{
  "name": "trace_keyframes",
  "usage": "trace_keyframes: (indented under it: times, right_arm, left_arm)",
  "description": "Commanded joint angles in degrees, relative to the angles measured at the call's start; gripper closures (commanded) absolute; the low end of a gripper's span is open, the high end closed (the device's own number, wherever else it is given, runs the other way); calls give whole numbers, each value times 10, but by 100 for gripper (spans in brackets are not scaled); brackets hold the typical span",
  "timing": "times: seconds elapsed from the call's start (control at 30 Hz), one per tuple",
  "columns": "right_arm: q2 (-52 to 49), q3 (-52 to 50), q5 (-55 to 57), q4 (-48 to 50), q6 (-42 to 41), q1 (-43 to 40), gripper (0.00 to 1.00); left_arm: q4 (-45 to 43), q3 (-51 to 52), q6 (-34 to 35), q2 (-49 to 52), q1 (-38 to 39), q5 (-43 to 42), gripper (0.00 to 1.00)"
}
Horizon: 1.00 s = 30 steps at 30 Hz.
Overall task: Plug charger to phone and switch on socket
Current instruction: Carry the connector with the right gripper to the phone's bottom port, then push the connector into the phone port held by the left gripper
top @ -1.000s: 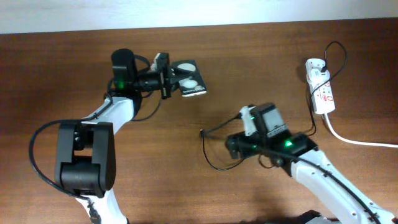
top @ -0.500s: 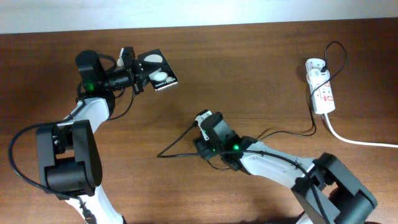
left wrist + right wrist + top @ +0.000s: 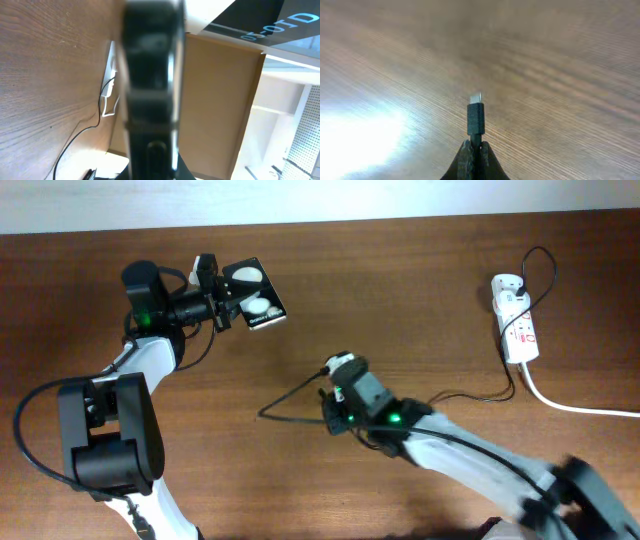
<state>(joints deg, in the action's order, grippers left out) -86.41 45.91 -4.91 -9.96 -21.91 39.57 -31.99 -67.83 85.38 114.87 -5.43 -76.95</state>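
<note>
**Phone held aloft, charger plug pinched, socket untouched**

A brown wooden table [image 3: 420,290] fills the overhead view. The left arm [image 3: 150,360] is reached toward the far left. The right arm [image 3: 470,460] is stretched from the near right corner toward the centre. Its lower links are smeared by motion blur and cut off by the bottom edge.

The socket [image 3: 518,330] lies at the far right, well apart from both arms. Its thick white cord [image 3: 580,408] is run off the right edge. The white adapter [image 3: 503,284] is seen at the strip's far end. Whether the switch is on cannot be told.

The phone [image 3: 253,295] is clamped by one edge in the closed left gripper [image 3: 224,304]. Its face with the two white patches is turned up to the overhead camera. In the left wrist view it is seen only edge-on, as a blurred dark bar [image 3: 150,75], and no port can be made out.

The charger [image 3: 290,402] is trailed as a thin black line from the adapter across the table and bent into a sharp loop left of the right arm. In the right wrist view the right gripper [image 3: 474,152] is shut on the cable just behind the plug tip [image 3: 475,116]. The tip is pointed away over bare, blurred wood, with the phone out of that view.

Compared with half a second ago, the phone and left arm are hardly shifted, and the right wrist is moved slightly right. A second ago the phone was held nearer the centre.
</note>
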Motion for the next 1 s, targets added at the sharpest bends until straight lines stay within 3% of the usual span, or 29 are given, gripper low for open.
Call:
trace_keyframes:
  times: [0.0,0.2,0.33,0.47,0.97]
  right_arm:
    - [73,1,-149,-12,-41,-77,96]
    - [76,0,-262,-31,-112,-142,96]
    - [76,0,-239,7,-112,-142,96]
    - [76,0,-215,68,-112,-142,96]
    - [26,0,-199,179,-112,-142,96]
  left_arm:
    - [-3,-8,-48,-1,0,-16,100]
    - [-2,-7,-92,-1,70,39,100]
    - [47,-7,-116,-1,120,138,100]
    - [61,-7,-130,-1,120,168,100]
    - [59,-7,-152,-1,120,168,100]
